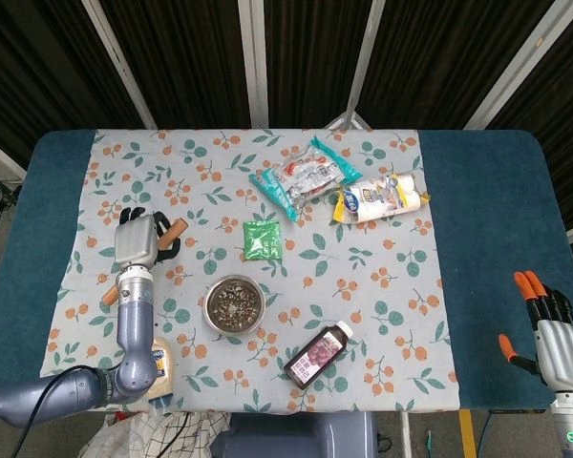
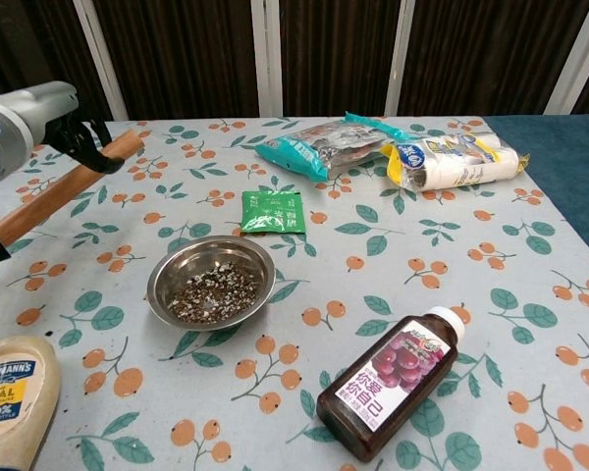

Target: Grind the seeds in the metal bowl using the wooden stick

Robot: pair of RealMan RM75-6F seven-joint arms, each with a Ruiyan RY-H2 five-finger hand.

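Note:
My left hand (image 1: 138,242) (image 2: 41,116) grips the wooden stick (image 1: 175,229) (image 2: 64,186) and holds it lifted above the table's left side, up and to the left of the bowl. The metal bowl (image 1: 235,303) (image 2: 212,280) holds dark seeds and stands near the front middle of the flowered cloth. My right hand (image 1: 550,329) hangs off the table's right front corner, fingers apart, holding nothing; only the head view shows it.
A mayonnaise bottle (image 1: 159,361) (image 2: 12,394) lies front left. A dark juice bottle (image 1: 318,353) (image 2: 389,378) lies right of the bowl. A green sachet (image 1: 262,239) (image 2: 272,211) lies behind the bowl. Snack bags (image 1: 304,177) (image 2: 326,144) and a white pack (image 1: 379,197) (image 2: 455,160) sit at the back.

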